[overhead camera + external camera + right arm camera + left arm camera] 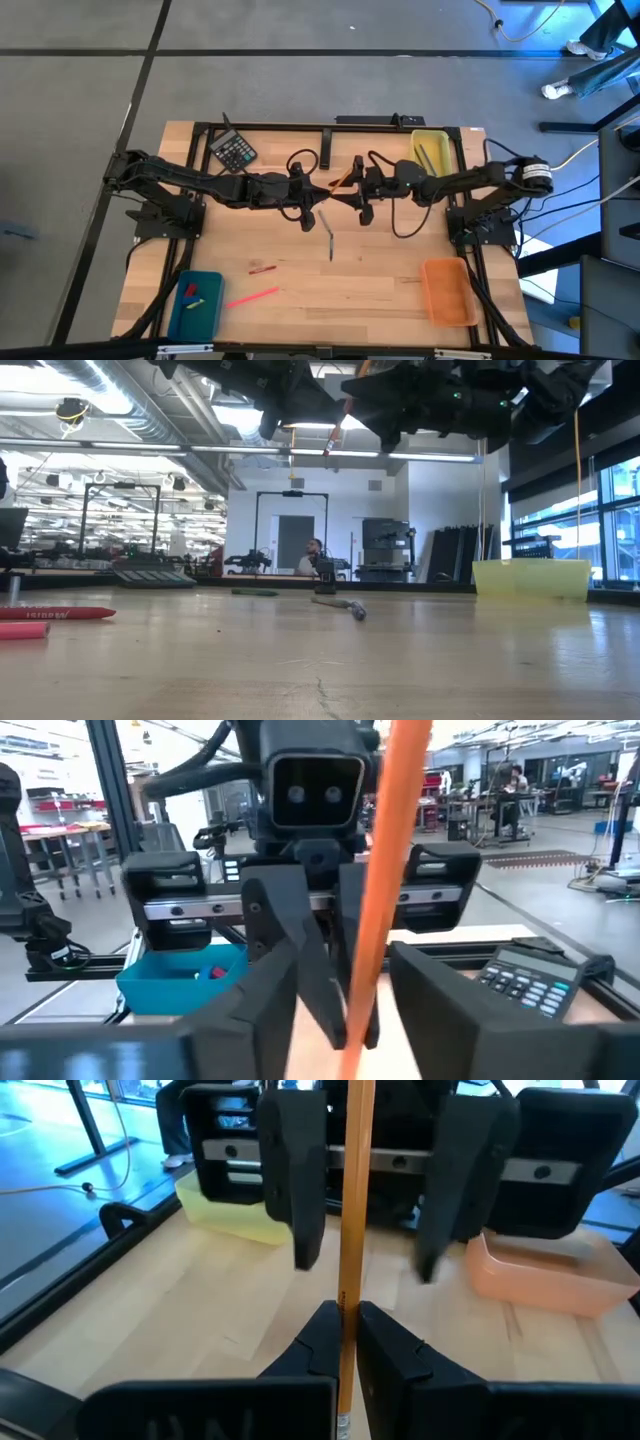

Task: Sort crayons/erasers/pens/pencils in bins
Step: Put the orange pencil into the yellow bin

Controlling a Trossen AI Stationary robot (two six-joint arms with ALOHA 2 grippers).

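Observation:
An orange pencil point(342, 179) is held high over the table's middle, between my two grippers. It also shows in the low view point(340, 425). My left gripper point(347, 1328) is shut on it. My right gripper point(355, 990) faces the left one and is open. Its fingers point(298, 1190) stand on either side of the pencil without touching it. On the table lie a red crayon point(262, 268), a pink crayon point(252, 297) and a grey pen point(328, 240). The teal bin point(207, 316) holds small erasers. My left gripper pinches the pencil's shaft point(349, 1285) between its two fingertips, with most of the pencil's length reaching past them. The fingers come about level from the table's left side and lie across the pencil. The pencil is lifted clear of the table and stands steeply tilted.
The yellow bin point(443, 141) at the far right holds pencils. The orange bin point(448, 292) stands at the near right, and a black calculator point(233, 152) lies at the far left. Loose cables hang under both arms. A person shows far back in the room point(313, 556).

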